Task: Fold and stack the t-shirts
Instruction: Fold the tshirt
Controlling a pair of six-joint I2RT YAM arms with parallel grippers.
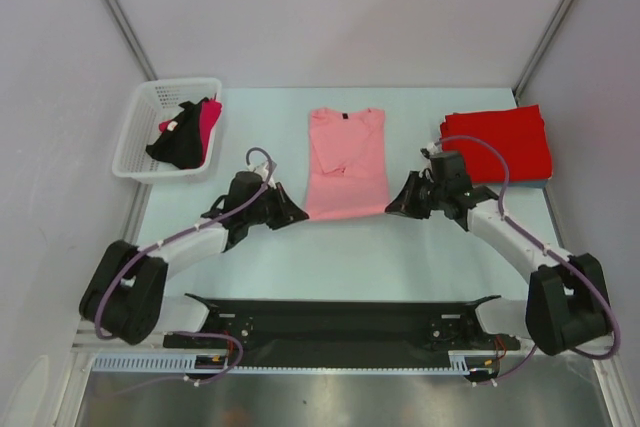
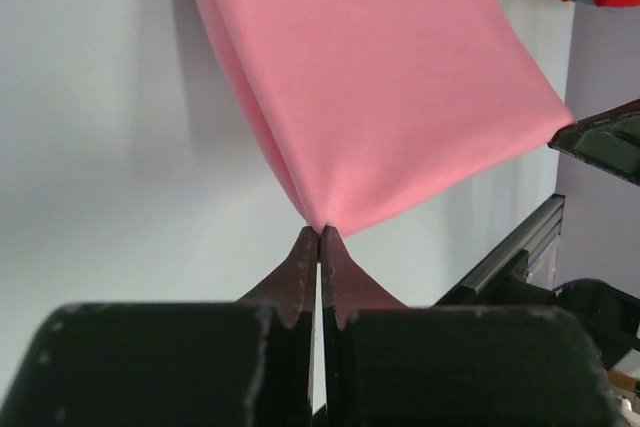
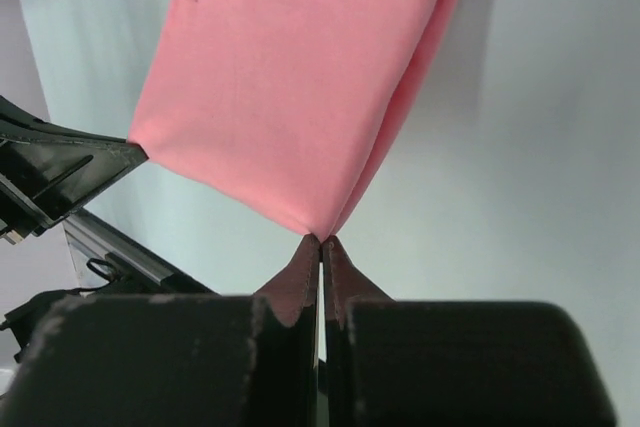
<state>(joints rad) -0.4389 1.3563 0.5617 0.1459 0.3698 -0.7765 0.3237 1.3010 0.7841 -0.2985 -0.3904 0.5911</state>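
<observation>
Top external view: a pale blue-green table (image 1: 400, 257) is being seen from above. It is being closed in by plain grey-white walls (image 1: 330, 7), with slanting metal posts (image 1: 115, 7) at the far corners. A black rail (image 1: 340, 315) is running along the near edge, where both arms are bolted down.

The pink shirt (image 1: 346, 162) is lying in the middle of the table, narrowed lengthwise, with its collar pointing away from the arms. Its near left corner is being clamped by the left gripper (image 1: 302, 215) and its near right corner by the right gripper (image 1: 391, 209). (In each wrist view the fingers are pressed flat together, with a corner of cloth caught at their tips.) The red shirts (image 1: 500, 142) are lying folded in a pile at the far right of the table, well apart from the pink one. A white basket (image 1: 150, 137) is standing at the far left.

The clothes (image 1: 185, 132) bunched inside the basket are dark and magenta, and what they are cannot be made out. In both wrist views the far end of the pink shirt is being cut off by the top edge. In each, only a black tip of the opposite gripper is being shown. The pinched hem is being held clear of the table.
</observation>
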